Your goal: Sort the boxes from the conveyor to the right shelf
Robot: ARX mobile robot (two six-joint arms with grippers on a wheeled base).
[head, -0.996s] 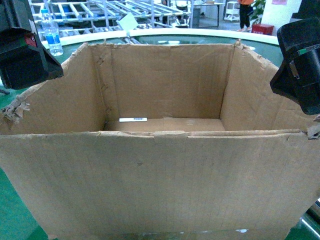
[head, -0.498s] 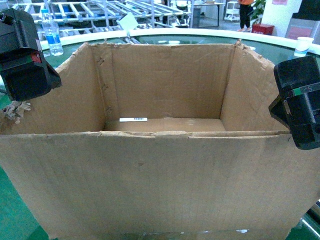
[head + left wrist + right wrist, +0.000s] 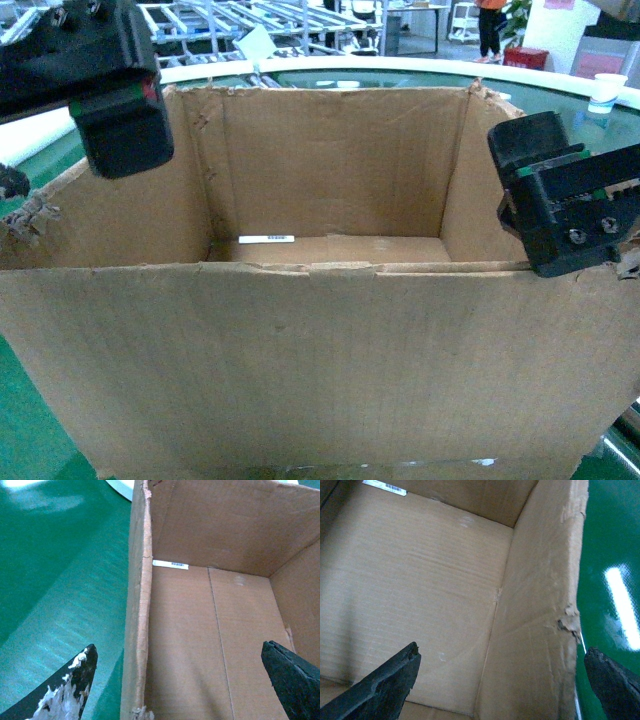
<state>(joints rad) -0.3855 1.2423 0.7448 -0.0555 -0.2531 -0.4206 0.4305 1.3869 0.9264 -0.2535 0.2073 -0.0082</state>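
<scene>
Box (image 3: 320, 370) walls between spread fingers of left claw (image 3: 180, 680), right claw (image 3: 505, 690) (neither touching)

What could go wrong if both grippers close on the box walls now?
1. The left gripper and right gripper are open, each straddling a side wall of the cardboard box; thin walls may buckle or tear under a lift.
2. The wall edge by the right gripper is already ragged, so grip there could slip.
3. An uneven lift could tilt the box over the conveyor.
</scene>
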